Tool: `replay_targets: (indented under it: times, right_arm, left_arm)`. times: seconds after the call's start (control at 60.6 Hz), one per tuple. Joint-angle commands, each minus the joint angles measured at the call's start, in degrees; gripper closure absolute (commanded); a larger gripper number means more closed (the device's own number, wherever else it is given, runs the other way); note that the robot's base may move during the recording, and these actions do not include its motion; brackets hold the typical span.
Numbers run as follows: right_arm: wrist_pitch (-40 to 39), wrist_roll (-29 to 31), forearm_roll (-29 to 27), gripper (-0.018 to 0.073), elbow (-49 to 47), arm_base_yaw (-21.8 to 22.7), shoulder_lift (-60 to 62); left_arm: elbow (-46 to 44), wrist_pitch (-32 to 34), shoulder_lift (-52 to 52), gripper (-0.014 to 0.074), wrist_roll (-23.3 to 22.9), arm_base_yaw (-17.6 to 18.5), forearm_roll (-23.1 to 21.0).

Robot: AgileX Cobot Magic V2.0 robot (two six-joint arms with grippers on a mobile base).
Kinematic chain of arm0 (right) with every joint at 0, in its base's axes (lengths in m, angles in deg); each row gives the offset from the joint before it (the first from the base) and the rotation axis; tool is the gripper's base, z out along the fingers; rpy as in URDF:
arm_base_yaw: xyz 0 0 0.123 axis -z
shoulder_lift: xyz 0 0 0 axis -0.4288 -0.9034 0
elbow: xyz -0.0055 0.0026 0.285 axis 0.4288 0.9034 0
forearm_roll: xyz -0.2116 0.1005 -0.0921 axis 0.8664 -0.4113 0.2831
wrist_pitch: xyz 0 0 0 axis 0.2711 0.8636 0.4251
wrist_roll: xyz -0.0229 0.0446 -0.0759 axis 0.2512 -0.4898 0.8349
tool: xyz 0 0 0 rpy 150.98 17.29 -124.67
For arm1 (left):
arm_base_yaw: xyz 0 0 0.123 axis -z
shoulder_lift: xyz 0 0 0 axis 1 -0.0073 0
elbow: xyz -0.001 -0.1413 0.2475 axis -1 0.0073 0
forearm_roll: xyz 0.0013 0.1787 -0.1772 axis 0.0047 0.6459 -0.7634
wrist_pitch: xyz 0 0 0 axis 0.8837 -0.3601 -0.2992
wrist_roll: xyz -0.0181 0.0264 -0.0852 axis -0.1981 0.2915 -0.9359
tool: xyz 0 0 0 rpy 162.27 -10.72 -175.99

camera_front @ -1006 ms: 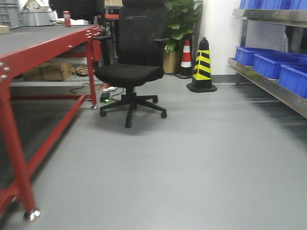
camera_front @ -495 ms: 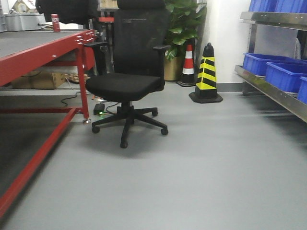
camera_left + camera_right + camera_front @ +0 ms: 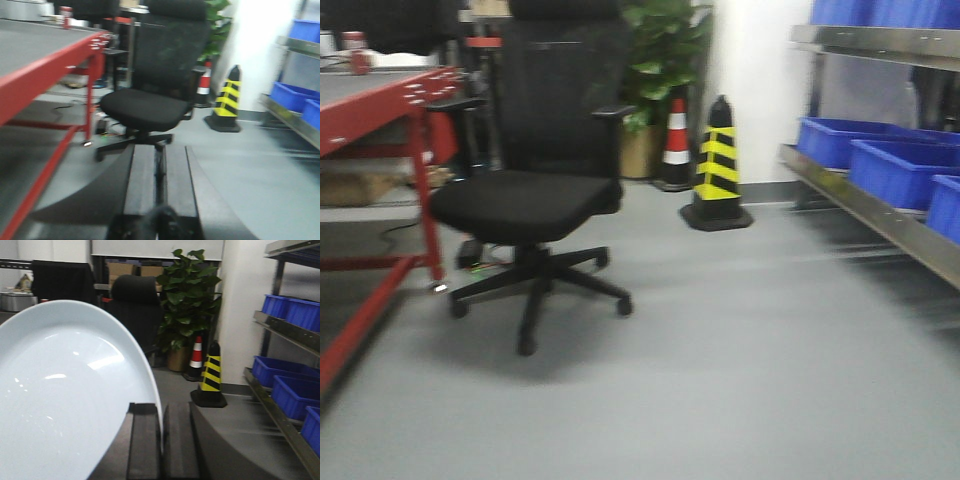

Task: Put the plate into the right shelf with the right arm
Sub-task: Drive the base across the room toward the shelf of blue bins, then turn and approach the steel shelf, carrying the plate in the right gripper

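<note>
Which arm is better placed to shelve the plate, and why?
The right. The right gripper is shut on the plate, and the right shelf stands on that side. The left gripper is shut, holding nothing.

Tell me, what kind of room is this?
Probably a workshop or storeroom, not a home. A steel shelf holds blue bins, a red-framed work table stands across from it, and a black-and-yellow safety cone sits on the bare grey floor.

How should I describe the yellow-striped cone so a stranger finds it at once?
Find the steel shelf with blue bins. At its far end, by the white wall, stands the cone: black with yellow stripes, unlike the red-and-white cone behind it.
</note>
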Motion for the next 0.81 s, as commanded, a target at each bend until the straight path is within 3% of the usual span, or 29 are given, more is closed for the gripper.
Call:
replay_targets:
  times: [0.0, 0.791]
  right_arm:
    - [-5.7, 0.1, 0.8, 0.0505, -1.7, 0.2, -0.9]
    - [-5.7, 0.1, 0.8, 0.0505, -1.7, 0.2, -0.9]
  left_arm:
    - [0.4, 5.1, 0.7, 0.0643, -0.3, 0.7, 0.0]
    - [0.4, 5.1, 0.7, 0.0643, -0.3, 1.3, 0.0]
